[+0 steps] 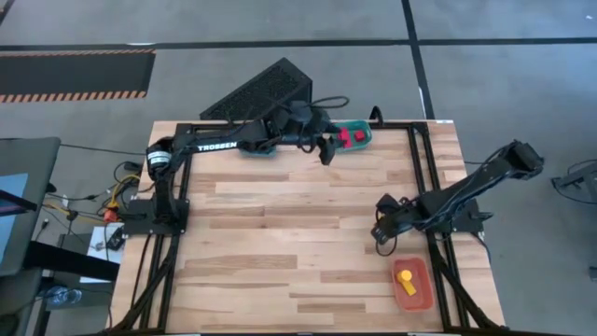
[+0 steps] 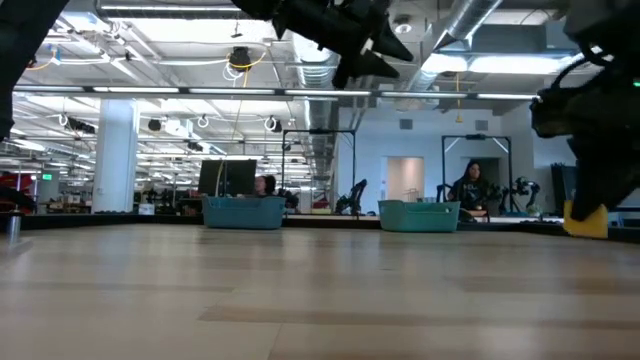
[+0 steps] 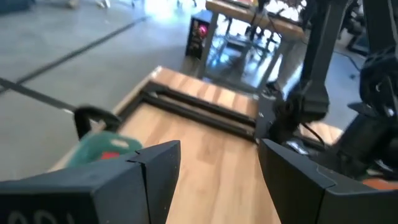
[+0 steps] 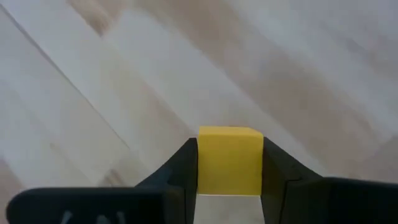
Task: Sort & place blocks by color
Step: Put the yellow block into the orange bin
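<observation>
Blocks first, from the high view: red blocks sit inside the teal bin at the table's far edge, and a yellow block lies in the orange bin near the right front corner. The left gripper hangs just beside the teal bin, its arm stretched along the far edge with white "TROSSEN" lettering readable on it. The right gripper is low over the wood, just up-table from the orange bin.

Low view now: the left gripper is up high, fingers spread, nothing in them. At the right edge, a yellow cube shows under the right arm's dark bulk. Two bluish bins stand along the far edge, and a person sits beyond the table.

Left wrist view: the two fingers stand wide apart and empty, the teal bin with a patch of red just beside them.

Right wrist view: here's the catch — a plain, solid yellow cube, smooth-faced, clamped squarely between both dark fingers, held above the pale wood.
</observation>
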`<state>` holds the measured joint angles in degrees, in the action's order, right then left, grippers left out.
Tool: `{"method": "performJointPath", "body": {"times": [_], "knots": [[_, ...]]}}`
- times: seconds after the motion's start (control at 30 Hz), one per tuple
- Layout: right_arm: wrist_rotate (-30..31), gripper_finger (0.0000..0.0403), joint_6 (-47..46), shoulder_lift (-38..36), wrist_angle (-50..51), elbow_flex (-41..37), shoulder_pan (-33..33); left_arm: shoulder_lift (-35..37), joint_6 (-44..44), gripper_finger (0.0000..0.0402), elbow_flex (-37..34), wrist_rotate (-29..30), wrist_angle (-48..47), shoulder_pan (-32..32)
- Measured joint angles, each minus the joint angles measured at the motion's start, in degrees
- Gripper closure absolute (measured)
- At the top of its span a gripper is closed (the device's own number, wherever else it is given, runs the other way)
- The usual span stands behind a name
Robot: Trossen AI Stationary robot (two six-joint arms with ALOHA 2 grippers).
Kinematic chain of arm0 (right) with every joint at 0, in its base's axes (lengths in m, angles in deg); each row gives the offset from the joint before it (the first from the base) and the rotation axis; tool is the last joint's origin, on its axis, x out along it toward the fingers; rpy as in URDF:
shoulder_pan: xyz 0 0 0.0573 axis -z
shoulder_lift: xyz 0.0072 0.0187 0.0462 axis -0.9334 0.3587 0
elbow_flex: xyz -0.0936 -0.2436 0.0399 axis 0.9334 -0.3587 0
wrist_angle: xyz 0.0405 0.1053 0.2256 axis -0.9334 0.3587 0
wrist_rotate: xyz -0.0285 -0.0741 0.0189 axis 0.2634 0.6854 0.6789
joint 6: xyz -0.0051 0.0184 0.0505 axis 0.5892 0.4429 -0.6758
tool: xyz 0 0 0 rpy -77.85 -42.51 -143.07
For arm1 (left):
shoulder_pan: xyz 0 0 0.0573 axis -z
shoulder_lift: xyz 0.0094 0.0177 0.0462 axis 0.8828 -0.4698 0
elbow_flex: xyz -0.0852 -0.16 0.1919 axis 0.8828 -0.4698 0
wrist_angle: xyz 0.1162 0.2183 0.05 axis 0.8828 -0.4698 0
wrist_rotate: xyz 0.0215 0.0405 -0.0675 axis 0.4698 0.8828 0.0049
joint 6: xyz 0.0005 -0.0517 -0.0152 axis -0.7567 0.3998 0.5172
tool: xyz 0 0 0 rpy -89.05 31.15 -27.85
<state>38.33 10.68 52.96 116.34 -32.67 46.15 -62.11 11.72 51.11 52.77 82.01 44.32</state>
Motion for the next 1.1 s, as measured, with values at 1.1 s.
{"method": "performJointPath", "body": {"times": [1.1], "knots": [[-11.5, 0.0284, 32.9, -21.5, -28.5, 12.2, 25.7, 0.0, -28.8, 0.0194, 3.2, 3.3, 13.6, 9.7]]}}
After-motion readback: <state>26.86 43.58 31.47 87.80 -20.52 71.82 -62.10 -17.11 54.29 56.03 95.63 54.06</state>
